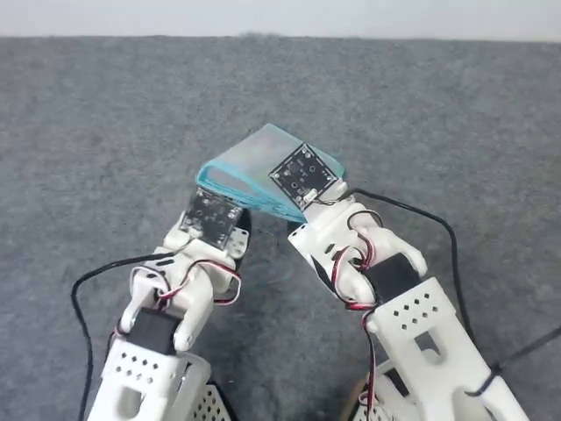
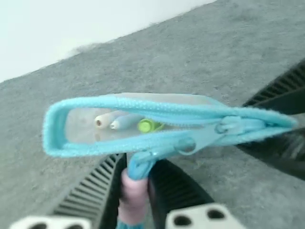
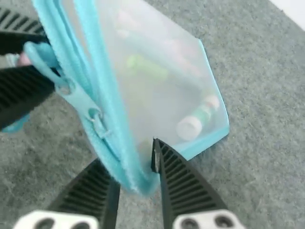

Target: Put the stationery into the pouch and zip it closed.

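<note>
And here the pouch [image 1: 256, 160] is seen just above the middle of the grey table [image 1: 96, 114] in the high view. It is held up on a tilt between the two grippers, with its blue zipper edge turned toward 6 o'clock. The left arm [image 1: 153, 333] is brought in from 7 o'clock and the right arm [image 1: 412, 307] from 5 o'clock. The pouch is met at their tips, toward 12 o'clock of both.

The left gripper [image 2: 136, 168] is clamped on the zipper pull [image 2: 188, 144], whose pink bead is pinched tight between the black fingers [image 2: 171, 186]. The right gripper [image 3: 127, 155] is closed on one end of the pouch's zippered edge, with the blue seam caught between its ridged fingers [image 3: 183, 183].

The slider [image 2: 228, 125] is found near the end gripped by the right gripper. Most of the mouth is left gaping, and only the short run beyond the slider is zipped. Through that opening the stationery [image 2: 125, 121] is spotted inside: two pale tips and a yellow-green one, laid side by side. From the right wrist the same contents are made out through the frosted wall, and a white cap [image 3: 188, 128] is seen near the pouch's corner away from the zipper.
</note>
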### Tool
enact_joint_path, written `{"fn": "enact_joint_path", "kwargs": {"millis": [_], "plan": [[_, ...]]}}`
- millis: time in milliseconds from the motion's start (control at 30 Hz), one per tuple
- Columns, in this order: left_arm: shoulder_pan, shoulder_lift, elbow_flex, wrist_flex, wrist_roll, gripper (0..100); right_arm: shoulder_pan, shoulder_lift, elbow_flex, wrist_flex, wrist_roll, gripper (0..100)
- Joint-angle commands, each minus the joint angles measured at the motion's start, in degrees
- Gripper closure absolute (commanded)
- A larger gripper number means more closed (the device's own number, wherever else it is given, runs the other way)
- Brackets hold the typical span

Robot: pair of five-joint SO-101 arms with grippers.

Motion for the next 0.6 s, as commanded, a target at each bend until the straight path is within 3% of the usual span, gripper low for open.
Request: {"fn": "enact_joint_path", "kwargs": {"millis": [0, 233, 567], "plan": [[-8.0, -4.4, -1.1, 0.97, 0.97, 99, 2.77, -1.45, -0.09, -0.48, -0.26, 99.2], [-13.45, -5.54, -1.19, 0.53, 0.97, 99, 3.03, -1.45, -0.09, -0.48, 0.0, 99.2], [-18.73, -5.19, -1.63, -1.32, 0.97, 99, 12.09, -1.36, -0.09, -0.48, 3.16, 99.2]]}}
